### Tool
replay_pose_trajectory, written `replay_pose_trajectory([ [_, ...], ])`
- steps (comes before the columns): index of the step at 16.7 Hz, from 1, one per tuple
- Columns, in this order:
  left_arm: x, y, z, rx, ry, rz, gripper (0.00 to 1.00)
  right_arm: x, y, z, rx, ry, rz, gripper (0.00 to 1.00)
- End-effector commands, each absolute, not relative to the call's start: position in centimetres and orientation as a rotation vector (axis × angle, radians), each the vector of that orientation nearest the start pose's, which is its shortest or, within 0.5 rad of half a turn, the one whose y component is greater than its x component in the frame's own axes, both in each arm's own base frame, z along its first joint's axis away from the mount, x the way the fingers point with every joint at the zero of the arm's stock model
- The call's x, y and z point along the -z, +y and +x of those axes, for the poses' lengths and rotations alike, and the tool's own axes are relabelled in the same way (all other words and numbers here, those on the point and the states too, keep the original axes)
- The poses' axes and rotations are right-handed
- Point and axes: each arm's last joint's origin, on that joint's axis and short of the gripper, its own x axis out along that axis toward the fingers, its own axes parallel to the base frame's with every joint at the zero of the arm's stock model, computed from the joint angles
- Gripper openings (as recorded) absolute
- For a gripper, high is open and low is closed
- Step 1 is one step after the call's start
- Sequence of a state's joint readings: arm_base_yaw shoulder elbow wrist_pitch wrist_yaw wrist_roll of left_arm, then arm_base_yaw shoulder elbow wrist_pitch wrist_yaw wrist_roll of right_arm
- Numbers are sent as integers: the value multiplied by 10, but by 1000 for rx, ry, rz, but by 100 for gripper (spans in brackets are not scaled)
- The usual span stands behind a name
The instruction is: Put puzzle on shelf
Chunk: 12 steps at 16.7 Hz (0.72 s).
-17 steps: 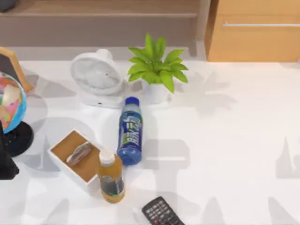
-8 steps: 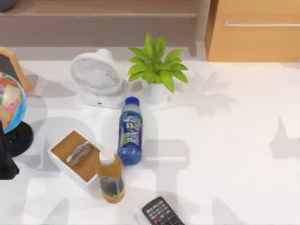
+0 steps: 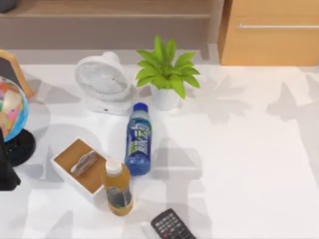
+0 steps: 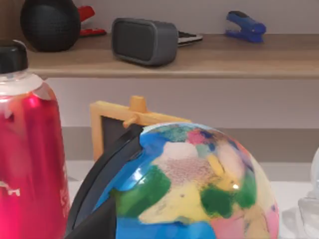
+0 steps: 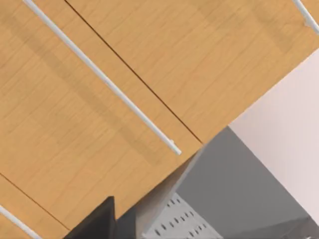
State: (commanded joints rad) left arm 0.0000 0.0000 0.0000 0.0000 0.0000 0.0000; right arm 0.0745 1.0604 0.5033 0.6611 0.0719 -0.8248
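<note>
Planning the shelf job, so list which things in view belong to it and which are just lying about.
Job: shelf.
Lying about: fan, plant, blue bottle, orange bottle, remote, globe, tray, drawer cabinet.

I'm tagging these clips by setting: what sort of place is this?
Likely a rendered office or study desk: a white table with a globe, desk fan and remote, and a shelf holding a stapler.

table (image 3: 239, 164): fan (image 3: 103, 79); plant (image 3: 167, 74); bottles; remote (image 3: 172, 226); globe (image 3: 10, 109)
</note>
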Motion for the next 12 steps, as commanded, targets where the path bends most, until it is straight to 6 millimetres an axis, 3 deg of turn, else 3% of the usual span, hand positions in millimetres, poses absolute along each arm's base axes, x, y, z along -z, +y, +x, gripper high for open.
replay_pose_trajectory([
  [3,-160,-1,106,0,0,0,100,-240,28,291,25,-69,-1041,100],
  [7,-160,-1,106,0,0,0,100,-186,46,355,9,-28,-1288,100],
  [12,-160,-1,106,0,0,0,100,-114,64,396,1,3,-1503,100],
])
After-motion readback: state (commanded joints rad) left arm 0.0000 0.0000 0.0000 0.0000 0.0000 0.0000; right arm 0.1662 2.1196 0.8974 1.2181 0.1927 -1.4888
